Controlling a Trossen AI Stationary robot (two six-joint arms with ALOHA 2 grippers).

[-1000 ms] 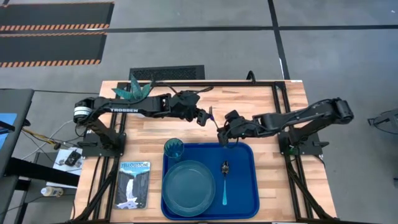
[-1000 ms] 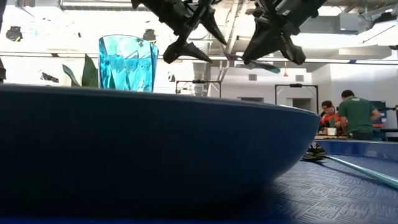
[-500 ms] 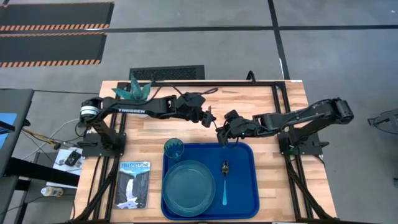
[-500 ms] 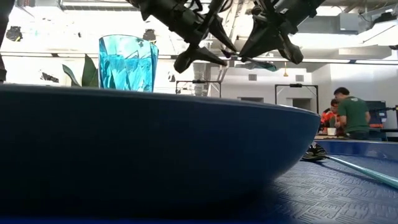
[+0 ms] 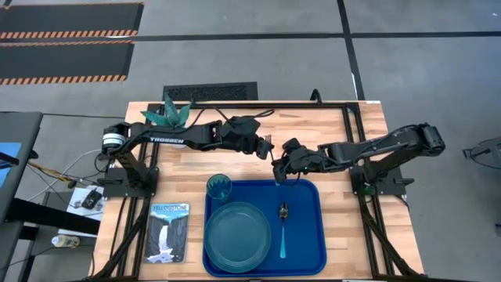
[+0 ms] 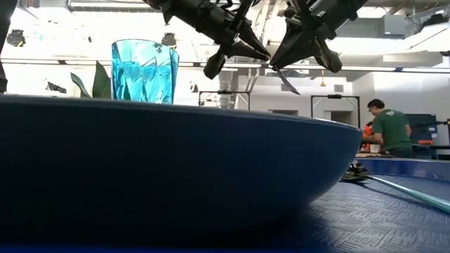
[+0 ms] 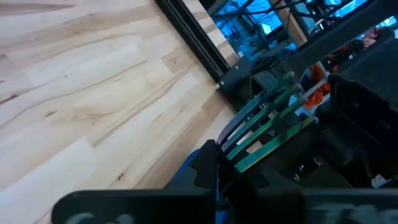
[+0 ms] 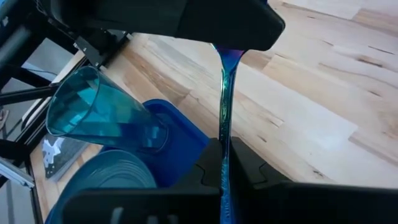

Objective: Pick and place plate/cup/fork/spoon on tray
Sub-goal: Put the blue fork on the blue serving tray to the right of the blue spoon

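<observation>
The fork (image 5: 268, 142) hangs in the air over the wooden table, just beyond the tray's (image 5: 313, 258) far edge. Both grippers are shut on it, my left gripper (image 5: 263, 149) from the left and my right gripper (image 5: 278, 166) from the right. Its silvery tines (image 7: 273, 112) stick out past the left fingers. The plate (image 5: 237, 231) rests flat on the tray's left half. The cup (image 5: 219, 188) stands upright at the tray's far left corner. The spoon (image 5: 283, 227) lies on the tray to the right of the plate, bowl toward the far edge. My left gripper pinches the fork at its neck (image 7: 233, 149), just behind the tines, between its two fingers. The tines point on past the fingertips, clear of the table. My right gripper pinches the blue handle (image 8: 224, 134) between its two fingers, lower down the handle. The handle runs on from its fingers to the left gripper, and the fork is lifted clear of table and tray.
A waterfall-picture booklet (image 5: 168, 231) lies left of the tray. A teal spiky plant (image 5: 166, 113) stands at the table's far left. Black frame rails (image 5: 348, 133) run along the table. A person (image 6: 390, 130) shows in the room beyond the table.
My left gripper has moved toward the table's right edge, up to the fork held by my right gripper, and has shut on the fork near its tines. My right gripper has stayed in place, shut on the handle.
</observation>
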